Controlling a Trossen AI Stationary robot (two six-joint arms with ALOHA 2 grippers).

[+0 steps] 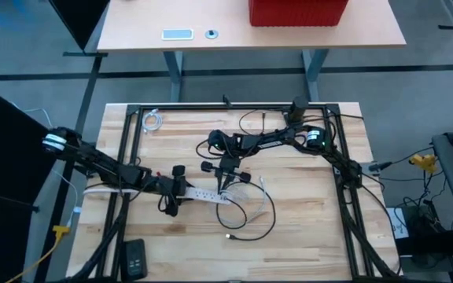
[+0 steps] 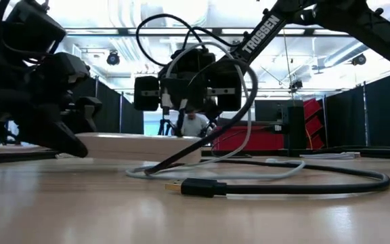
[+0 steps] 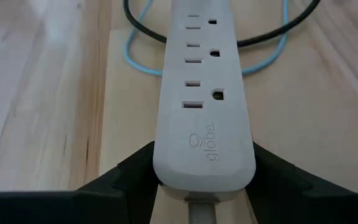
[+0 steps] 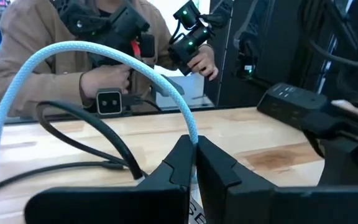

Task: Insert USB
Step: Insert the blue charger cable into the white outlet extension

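White plastic power strip [image 3: 204, 118] lies mid-table with its outlets up; I read "globe" embossed on its end. My left gripper [image 3: 197, 186] clamps that end, a finger on each side. My right gripper [image 4: 194, 165] is pinched on the light-blue braided cable [image 4: 73, 53], above the strip's far end.

Robotics lab, open-plan hall.
Ceiling ducts [image 2: 181, 13] overhead, black partition curtains [image 2: 384, 112] far right, a person [image 4: 73, 56] holding controllers beyond the wooden surface [image 1: 305, 228].
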